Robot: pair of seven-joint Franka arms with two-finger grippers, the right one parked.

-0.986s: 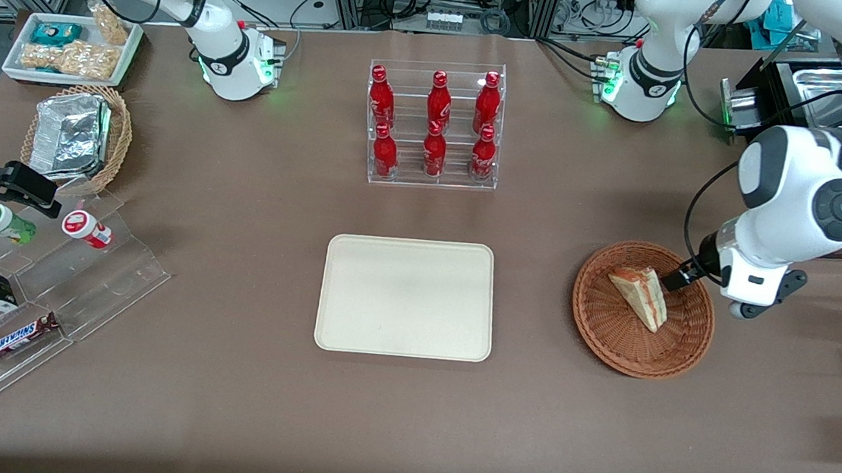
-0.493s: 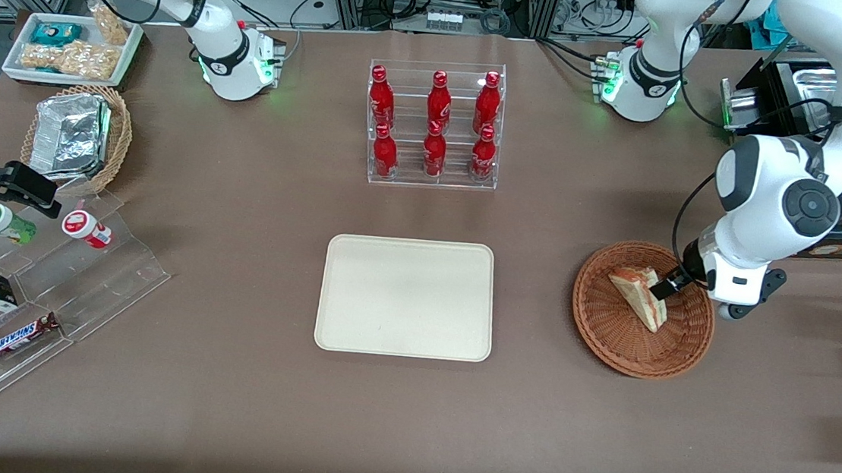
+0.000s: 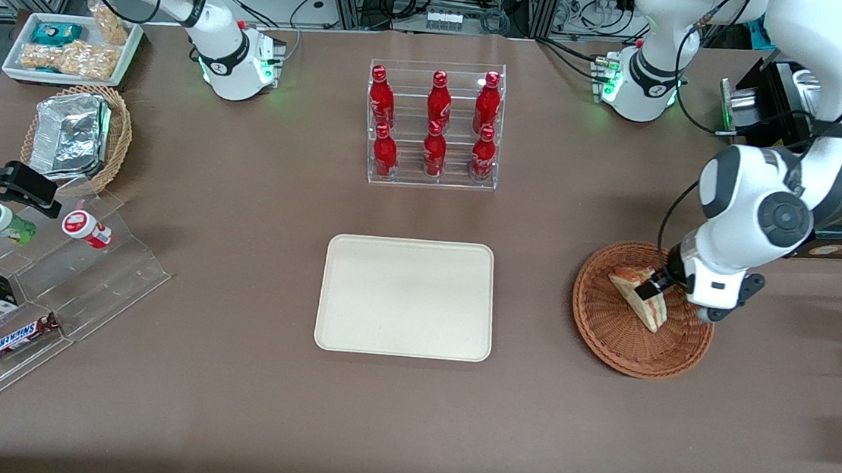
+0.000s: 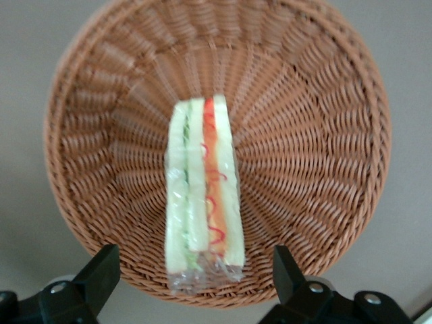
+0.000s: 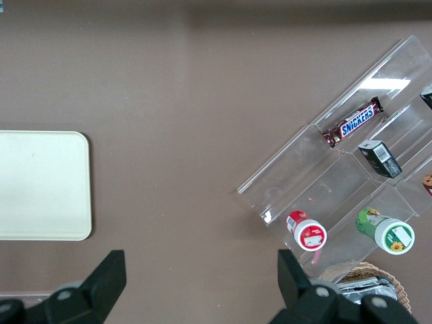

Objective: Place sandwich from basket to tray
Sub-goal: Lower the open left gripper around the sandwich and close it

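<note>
Front view: the left arm's gripper (image 3: 648,290) hangs well above the reddish-brown basket (image 3: 610,337) at the working arm's end of the desk (image 3: 223,402), its dark fingertip still well above the sandwich (image 3: 640,301) lying inside. The wrist camera looks straight down between the two black fingers (image 4: 98,273), which stand wide apart, one on each side of the sandwich (image 4: 202,196) and clear of it; nothing is held. The wrapped wedge rests on its edge on the woven floor of the basket (image 4: 324,155), bread slices and red and green filling facing up toward the gripper, one end near the rim. Well away from the gripper, toward the parked arm's end, the cream tray (image 3: 337,321) lies flat on the brown desk with nothing on it. Farther from the front camera than the tray, a clear rack of red bottles (image 3: 434,127) stands upright.
</note>
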